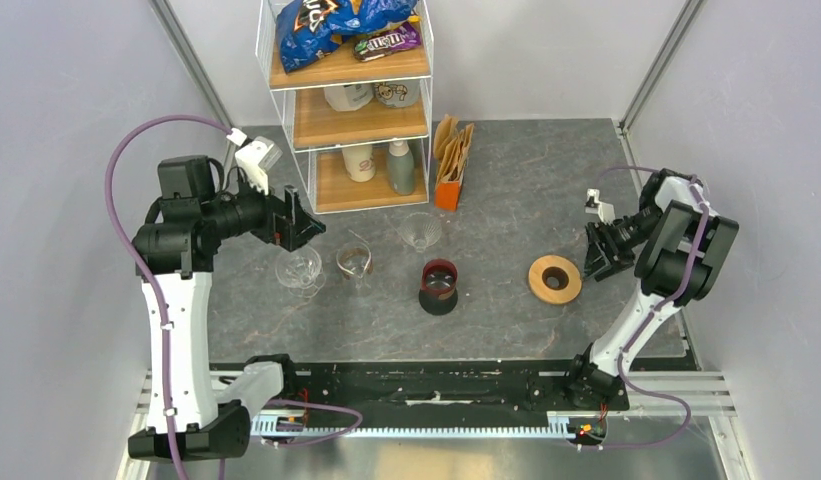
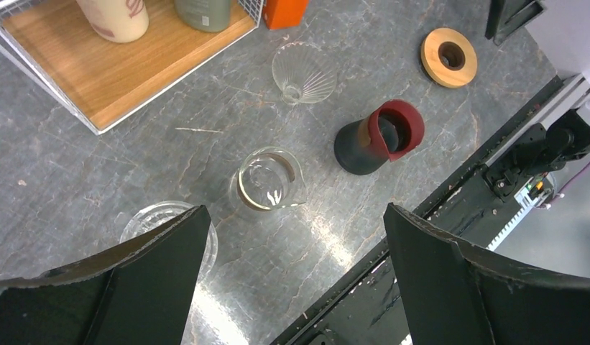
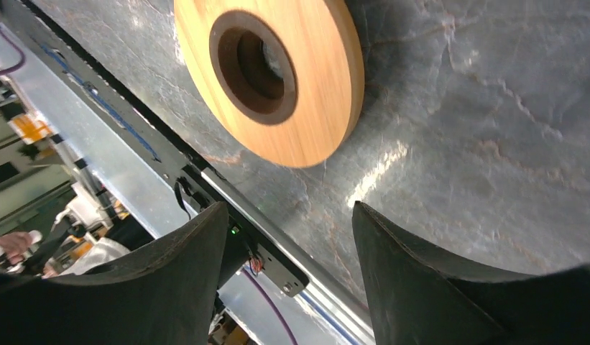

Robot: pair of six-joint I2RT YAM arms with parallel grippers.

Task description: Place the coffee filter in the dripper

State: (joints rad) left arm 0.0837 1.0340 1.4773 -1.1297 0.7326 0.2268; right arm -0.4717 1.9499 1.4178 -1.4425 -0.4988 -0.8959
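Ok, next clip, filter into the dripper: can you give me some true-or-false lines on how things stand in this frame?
1. The wooden ring lies flat on the table, close to the right pincer. True.
2. The left pincer holds a coffee filter. False: its jaws are open and empty, above the table.
3. The brown filters stand in the orange holder beside the shelf. True.
4. A filter sits in the clear glass dripper. False: the dripper is empty.
5. The right pincer is clamped on the wooden ring. False: its jaws stand apart, and the ring lies ahead of them, ungripped.
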